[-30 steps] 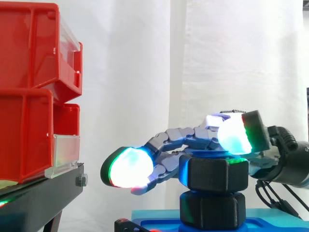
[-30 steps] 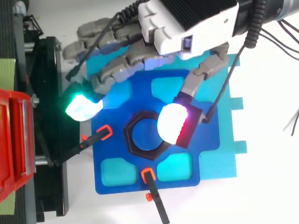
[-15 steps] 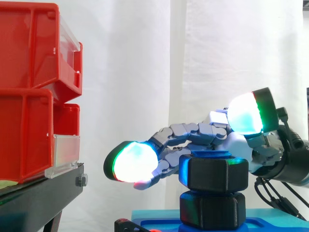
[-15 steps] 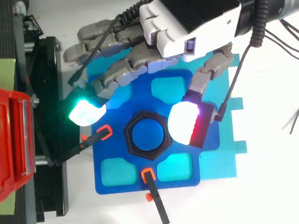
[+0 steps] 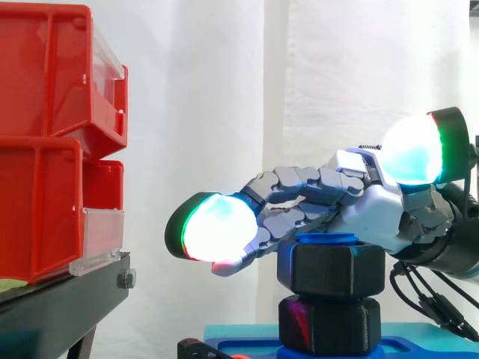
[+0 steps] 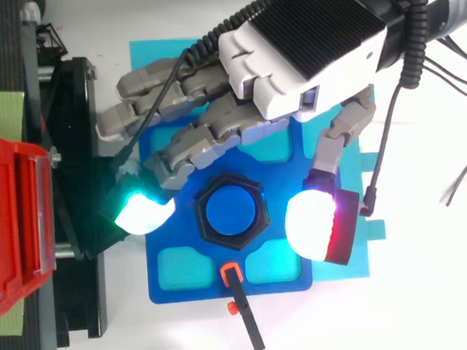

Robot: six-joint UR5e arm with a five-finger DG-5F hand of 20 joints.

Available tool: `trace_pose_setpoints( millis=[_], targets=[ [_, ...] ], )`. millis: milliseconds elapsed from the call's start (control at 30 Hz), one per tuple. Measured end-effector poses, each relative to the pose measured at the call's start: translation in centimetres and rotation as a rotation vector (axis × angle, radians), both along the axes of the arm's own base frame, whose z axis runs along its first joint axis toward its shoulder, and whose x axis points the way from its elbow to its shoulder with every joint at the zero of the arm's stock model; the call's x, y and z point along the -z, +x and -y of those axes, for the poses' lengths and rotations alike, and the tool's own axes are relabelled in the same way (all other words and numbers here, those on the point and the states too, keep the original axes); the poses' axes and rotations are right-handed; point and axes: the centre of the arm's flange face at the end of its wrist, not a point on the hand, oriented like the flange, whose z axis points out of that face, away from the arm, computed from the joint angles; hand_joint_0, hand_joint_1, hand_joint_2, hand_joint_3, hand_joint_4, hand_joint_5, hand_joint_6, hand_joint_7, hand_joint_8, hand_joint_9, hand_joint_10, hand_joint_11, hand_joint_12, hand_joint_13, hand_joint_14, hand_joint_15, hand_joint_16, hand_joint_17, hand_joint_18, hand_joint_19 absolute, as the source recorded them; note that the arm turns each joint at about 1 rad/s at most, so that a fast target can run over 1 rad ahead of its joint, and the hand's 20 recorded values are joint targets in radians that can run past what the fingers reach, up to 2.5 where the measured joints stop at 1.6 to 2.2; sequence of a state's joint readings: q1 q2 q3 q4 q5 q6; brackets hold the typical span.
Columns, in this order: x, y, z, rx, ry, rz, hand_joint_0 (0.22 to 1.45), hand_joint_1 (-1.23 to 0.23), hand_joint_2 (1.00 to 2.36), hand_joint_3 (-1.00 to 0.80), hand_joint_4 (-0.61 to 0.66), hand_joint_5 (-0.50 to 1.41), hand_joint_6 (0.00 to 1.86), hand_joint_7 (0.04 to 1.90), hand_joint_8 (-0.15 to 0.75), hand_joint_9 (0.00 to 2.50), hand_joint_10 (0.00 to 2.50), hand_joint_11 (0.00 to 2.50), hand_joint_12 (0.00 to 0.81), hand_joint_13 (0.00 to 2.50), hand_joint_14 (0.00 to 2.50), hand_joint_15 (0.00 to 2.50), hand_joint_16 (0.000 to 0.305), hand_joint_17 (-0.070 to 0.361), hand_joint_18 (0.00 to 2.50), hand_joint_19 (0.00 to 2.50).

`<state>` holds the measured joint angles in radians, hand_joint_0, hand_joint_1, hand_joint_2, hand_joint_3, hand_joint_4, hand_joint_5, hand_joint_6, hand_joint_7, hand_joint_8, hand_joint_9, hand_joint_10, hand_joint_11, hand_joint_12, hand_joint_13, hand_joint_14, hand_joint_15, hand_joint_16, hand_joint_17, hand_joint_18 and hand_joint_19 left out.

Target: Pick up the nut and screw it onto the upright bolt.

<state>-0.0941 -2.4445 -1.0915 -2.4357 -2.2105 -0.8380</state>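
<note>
Nut: the black hex nut (image 6: 232,241) sits on the upright blue bolt (image 6: 230,211) at the middle of the blue plate (image 6: 201,286). In the side view it lies close on a second black hex block (image 5: 329,325) beneath it, and only a sliver of bolt shows above it.
Hand: the hand (image 6: 296,42) is open and grips nothing. It hangs over the plate's far edge with its fingers reaching past the nut toward the black stand (image 5: 60,299).
Pads: one glowing fingertip (image 6: 144,213) sits off the plate's left edge. The thumb's pad (image 6: 313,225) is near the plate's right edge, raised high in the side view.
Why so held: the fingers and thumb straddle the nut with room on both sides, a pose that suits closing in for another turn.
Contact: the fingers pass behind the bolt. The palm does not touch the nut.
Fixture: a black clamp (image 6: 241,310) with an orange tip bears on the plate's near edge, probably to keep it from turning with the nut.
Base: the plate rests on a cyan base (image 6: 157,52) on the white desk (image 6: 434,289).
Progress: the nut looks threaded well down, so little is left.
</note>
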Motion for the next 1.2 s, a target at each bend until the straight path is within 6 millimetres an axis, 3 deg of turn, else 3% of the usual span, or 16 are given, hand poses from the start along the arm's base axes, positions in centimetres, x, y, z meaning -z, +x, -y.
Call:
trace_pose_setpoints(
  millis=[300, 900, 1200],
  targets=[
    [0.3, -0.2, -0.1, -0.006, 0.001, -0.022, 0.4, -0.02, 1.0, -0.5, 0.21, -0.17, 0.5, 0.86, 0.239, 0.2, 0.0, 0.0, 0.306, 0.07, 0.0, 0.0, 0.038, 0.085, 0.0, 0.0],
    [0.5, -0.9, 0.8, -0.046, -0.016, -0.035, 0.43, -0.1, 1.0, -0.5, 0.25, -0.08, 0.5, 1.3, 0.275, 0.4, 0.0, 0.0, 0.279, 0.24, 0.0, 0.0, 0.029, 0.066, 0.0, 0.0],
    [0.5, -1.1, 1.8, -0.047, -0.022, -0.029, 0.45, -0.14, 1.0, -0.5, 0.23, 0.0, 0.56, 1.24, 0.269, 0.67, 0.0, 0.0, 0.255, 0.4, 0.0, 0.0, 0.023, 0.052, 0.03, 0.0]
  ],
)
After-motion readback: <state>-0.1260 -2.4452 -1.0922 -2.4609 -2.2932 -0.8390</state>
